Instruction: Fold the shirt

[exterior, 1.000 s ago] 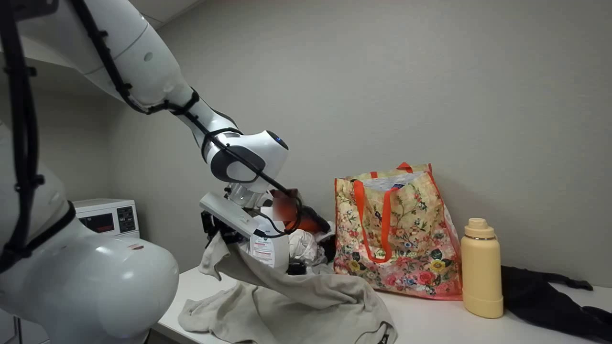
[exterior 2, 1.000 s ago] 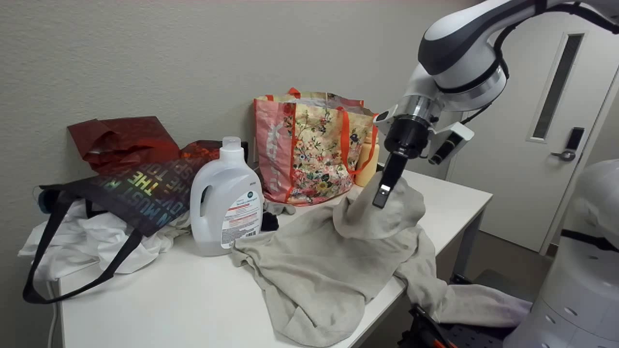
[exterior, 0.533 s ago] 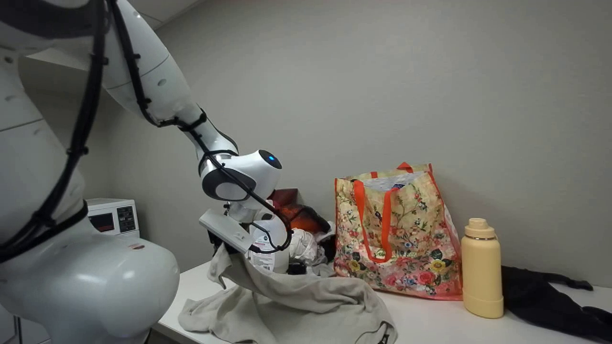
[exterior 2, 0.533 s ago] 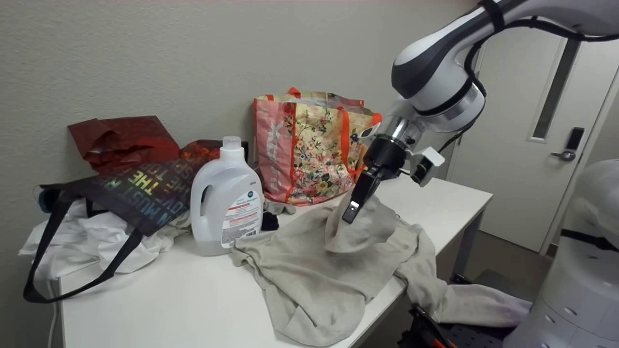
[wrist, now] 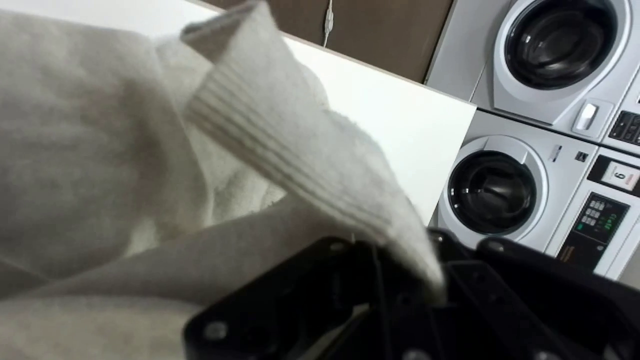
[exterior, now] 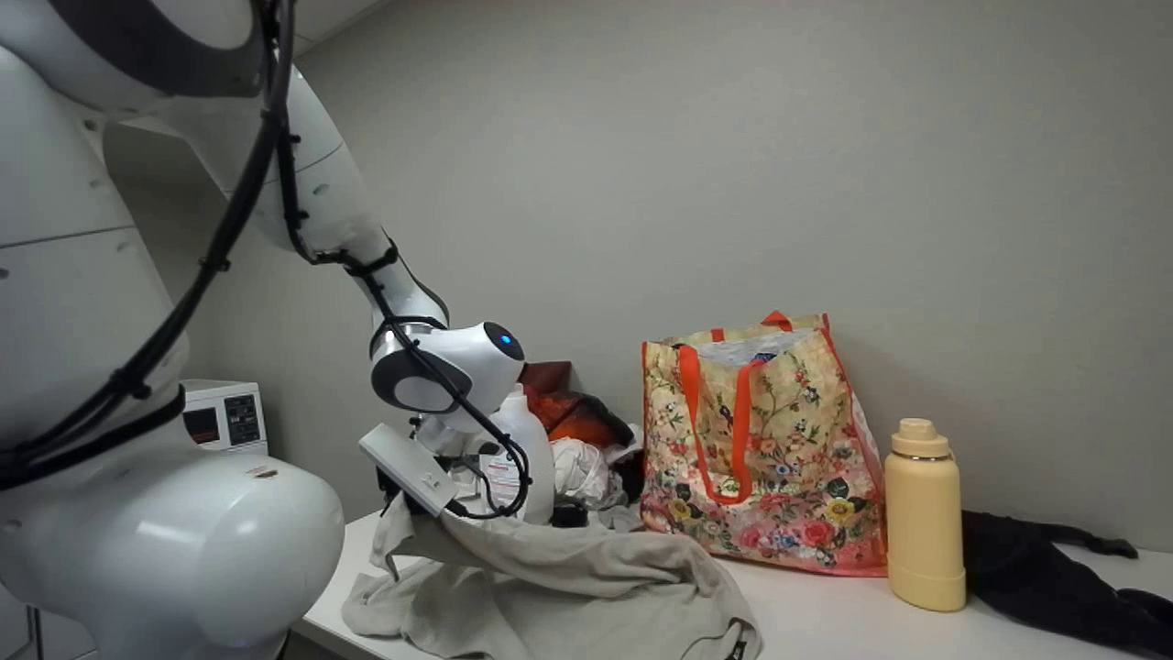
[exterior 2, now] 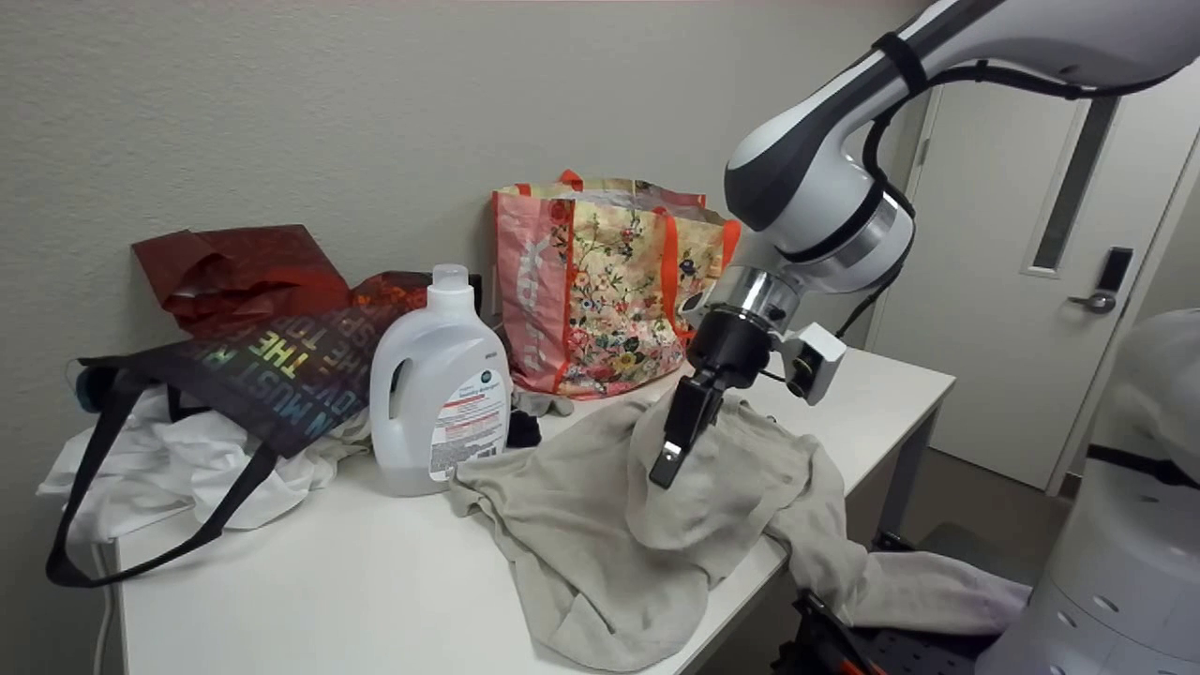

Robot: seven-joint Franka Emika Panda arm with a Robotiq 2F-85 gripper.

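White table (exterior 2: pixel 281 600) crosses the lower part of an exterior view, and on it, at the lower centre, lies the rumpled grey-beige shirt (exterior 2: pixel 609 525), one sleeve-like part hanging over the table's edge to the lower right. At the bottom of the wrist view, the gripper (wrist: pixel 395 245) holds a ribbed edge of this shirt between its fingers, as far as the dark, blurred tips let me judge.

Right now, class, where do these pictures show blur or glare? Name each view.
Wrist view: the shirt is blurred, the jaws dark and soft, laundry machines beyond sharper, the tabletop nearly washed out; in an exterior view, glare spots on the robot's white casing.
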